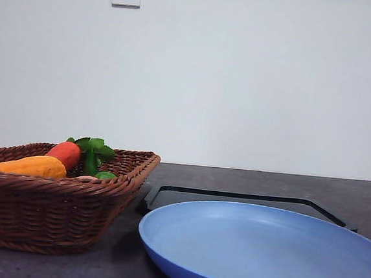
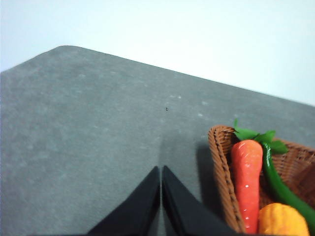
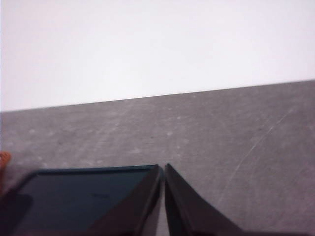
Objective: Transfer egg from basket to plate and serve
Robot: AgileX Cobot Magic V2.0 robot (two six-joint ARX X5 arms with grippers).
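Beside basket (image 2: 224, 167), my left gripper (image 2: 161, 169) closed, empty; right gripper (image 3: 163, 168) closed too, near tray (image 3: 74, 196). Egg unseen; must open wide, approach over rim, avoid carrot (image 2: 246, 182).

The left gripper (image 2: 161, 172) is showing two matte black fingers (image 2: 140, 209), smooth and wedge-shaped, tapering to narrow tips. The right gripper (image 3: 163, 169) is showing the same plain black, tapered fingers (image 3: 189, 211), their flat surfaces carrying no visible markings, screws or cables.
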